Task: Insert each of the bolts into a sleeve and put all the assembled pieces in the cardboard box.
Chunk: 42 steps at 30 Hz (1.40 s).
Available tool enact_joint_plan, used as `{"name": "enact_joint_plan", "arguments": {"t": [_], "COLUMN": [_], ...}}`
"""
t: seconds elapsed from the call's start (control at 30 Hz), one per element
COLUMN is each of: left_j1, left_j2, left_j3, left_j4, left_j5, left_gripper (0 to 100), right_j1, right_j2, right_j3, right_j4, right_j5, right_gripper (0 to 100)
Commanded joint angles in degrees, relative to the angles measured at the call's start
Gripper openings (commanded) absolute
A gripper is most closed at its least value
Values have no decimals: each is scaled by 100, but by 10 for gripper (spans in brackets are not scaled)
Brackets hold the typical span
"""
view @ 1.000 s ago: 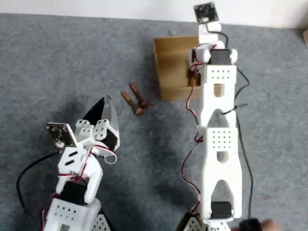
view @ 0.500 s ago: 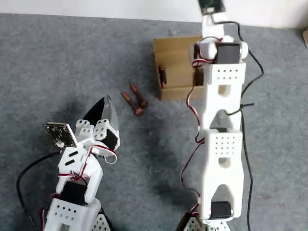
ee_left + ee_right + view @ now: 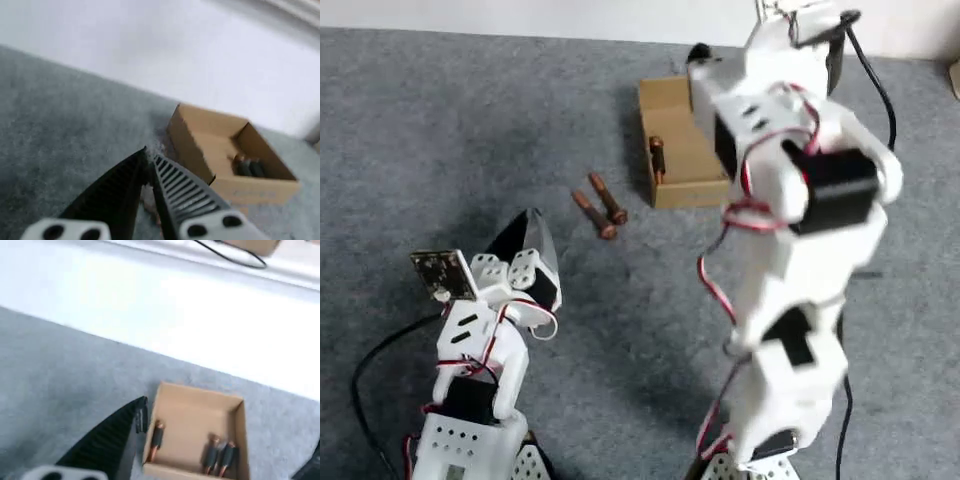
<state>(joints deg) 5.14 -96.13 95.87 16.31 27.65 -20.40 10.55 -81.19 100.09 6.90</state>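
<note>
Assembled pieces (image 3: pixel 156 439) (three) in cardboard box (image 3: pixel 200 392)

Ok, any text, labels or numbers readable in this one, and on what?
No text can be read.
cardboard box: what may be faint print on its front wall, too blurred to read.
wrist camera board: no legible print.

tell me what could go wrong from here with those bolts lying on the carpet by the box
The two bolts lie close together on the carpet, so the shut left claw could roll one away while going for the other. The right arm hangs over the cardboard box; coming down, it might catch a wall and shift the box. Both arms reaching for the bolts at once could collide.
</note>
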Motion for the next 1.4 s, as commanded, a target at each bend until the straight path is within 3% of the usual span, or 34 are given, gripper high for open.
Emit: {"name": "enact_joint_plan", "arguments": {"t": [0.0,0.27,0.47,0.6,0.77,0.97,1.13,1.23,1.37], "left_j1": [-66,-75,-48,-75,-75,-84,-84,-84,-84], "left_j2": [22,22,22,40,1156,4101,6141,7037,7618], "left_j3": [-277,-488,-1499,-2246,-3064,-4541,-5376,-5736,-6193], "left_j4": [123,466,1996,2927,3666,4642,4809,4844,5477], "left_j5": [-9,-35,-35,-211,-633,-659,-677,-677,-686], "left_gripper": [13,14,14,14,14,13,14,14,14], "right_j1": [-374,-514,-514,-75,251,356,356,356,365], "right_j2": [-1631,-5323,-8101,-9367,-9640,-9473,-9508,-9508,-9508], "right_j3": [1930,6809,9895,11310,12400,12532,13077,13631,14457], "right_j4": [110,-207,-945,-1262,-1473,-1745,-2255,-2633,-3020], "right_j5": [-53,-35,668,738,765,774,774,774,774], "right_gripper": [457,457,457,457,457,457,457,457,457]}}
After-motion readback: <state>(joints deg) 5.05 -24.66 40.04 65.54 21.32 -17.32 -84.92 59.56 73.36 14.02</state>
